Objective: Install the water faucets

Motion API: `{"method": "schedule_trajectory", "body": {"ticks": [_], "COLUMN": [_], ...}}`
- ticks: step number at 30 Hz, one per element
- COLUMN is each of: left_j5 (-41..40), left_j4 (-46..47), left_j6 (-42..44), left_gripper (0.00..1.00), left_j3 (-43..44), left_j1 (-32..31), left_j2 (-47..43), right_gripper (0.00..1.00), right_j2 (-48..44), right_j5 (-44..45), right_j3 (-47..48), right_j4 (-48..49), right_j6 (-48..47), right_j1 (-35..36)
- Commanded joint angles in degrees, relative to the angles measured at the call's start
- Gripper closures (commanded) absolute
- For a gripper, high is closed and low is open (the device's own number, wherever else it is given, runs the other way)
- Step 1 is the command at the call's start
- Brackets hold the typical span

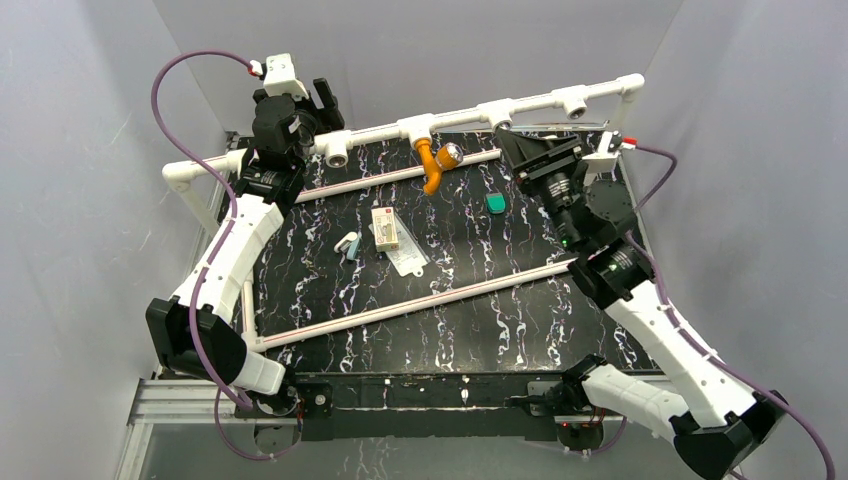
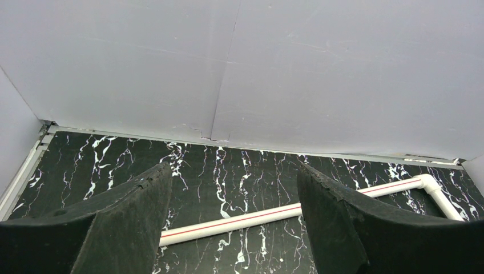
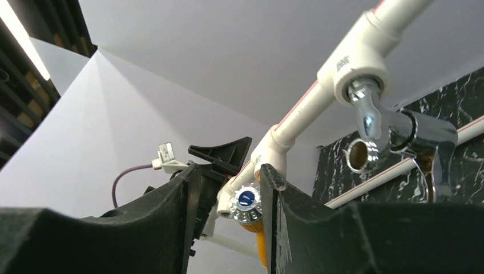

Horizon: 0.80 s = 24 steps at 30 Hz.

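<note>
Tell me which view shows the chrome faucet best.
Right wrist: the chrome faucet sits close and sharp in a white tee socket. Top external mostly hides it behind the right arm; left wrist shows none of it.

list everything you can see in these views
orange faucet: one, orange, in a tee on the far pipe
chrome faucet: one, silvery, in another tee there
pipe frame: one, white, along the table's far edge
striped pipes: two, white with red line, across the table
green block: one, green, table's far right
small box: one, beige, mid-table
clear bag: one, see-through, against the box
white-and-teal piece: one, left of the box
table: one, black marbled, under everything
left claw: one, black, open, far left
right claw: one, black, open, by the chrome faucet
</note>
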Motion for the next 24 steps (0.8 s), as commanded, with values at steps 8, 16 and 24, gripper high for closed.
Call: {"method": "schedule_trajectory", "body": {"ticks": [8,16,24], "left_j5": [4.17,4.79,5.16], "left_j4": [-18.32,-18.33,-18.25], "left_j6": [0.44,0.13,0.00], "left_gripper": [0.23,0.23,0.23], "left_j3": [-5.90,-5.84,-5.84], "left_j1": [0.98,1.17,1.56], "left_j2": [4.09,4.37,4.37], "right_gripper": [0.47,0.39,0.31], "right_j2": [-2.30,0.46,0.05], "right_j5": [-2.87,-2.95,-0.97], "right_j3": [12.93,16.91,15.58], "right_j4": [-10.63,-21.03,-22.49], "right_j6": [-46.91,-82.47,-107.91], "right_j1": [0.24,0.23,0.20]}}
